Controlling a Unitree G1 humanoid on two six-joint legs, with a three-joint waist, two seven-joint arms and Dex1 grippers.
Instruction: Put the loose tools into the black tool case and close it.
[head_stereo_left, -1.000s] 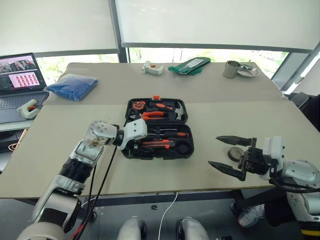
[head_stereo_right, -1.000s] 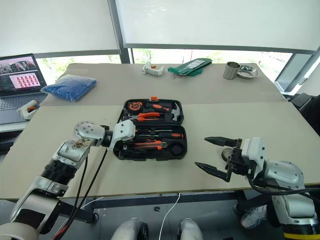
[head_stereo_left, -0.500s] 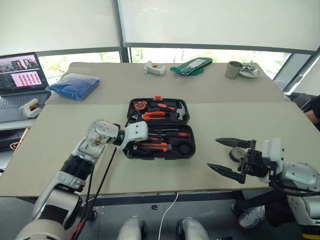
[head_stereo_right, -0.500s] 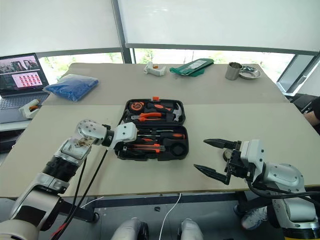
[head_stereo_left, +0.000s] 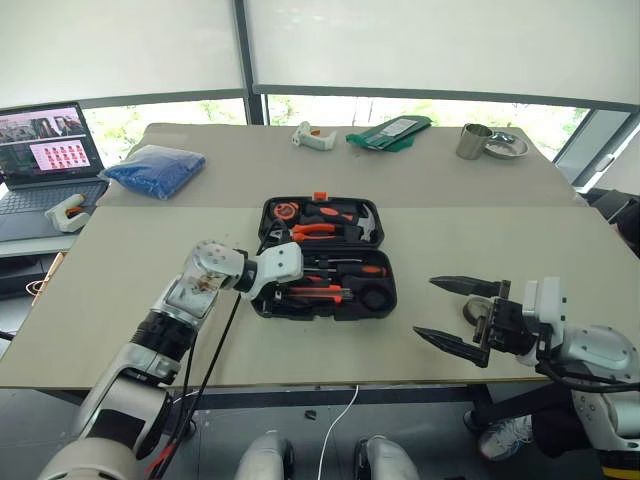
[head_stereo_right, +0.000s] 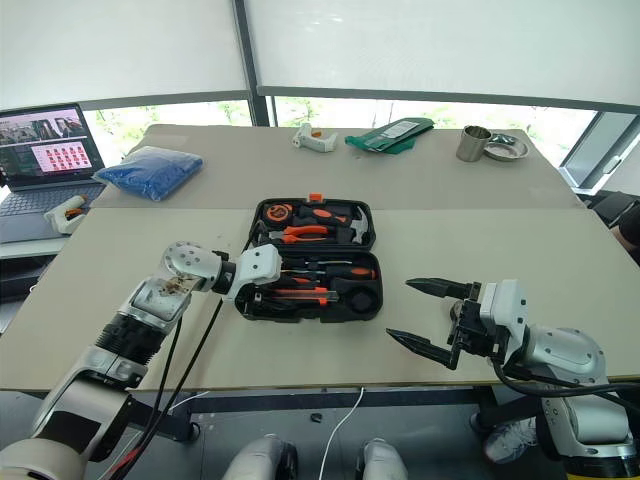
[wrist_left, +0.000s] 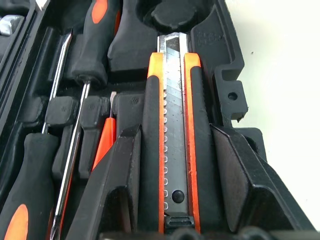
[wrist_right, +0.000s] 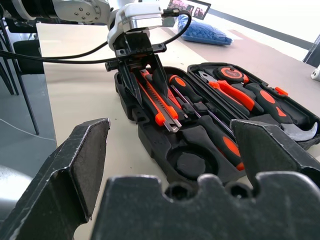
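Black tool case (head_stereo_left: 385, 298) lies open, orange-handled tools in moulded slots.

Even daylight enters through the white roller blinds (head_stereo_left: 440, 45) and the strip of window beneath them, leaving the beige tabletop (head_stereo_left: 130, 260) bright, with soft, faint shadows and no harsh glare. The blinds are nearly washed out, and straight frame lines bow slightly toward the head views' edges. In the wrist views, the nearest black gripper fingers (wrist_right: 75, 165) are soft and out of focus; the orange-and-black utility knife (wrist_left: 174, 135) beyond them is sharp.
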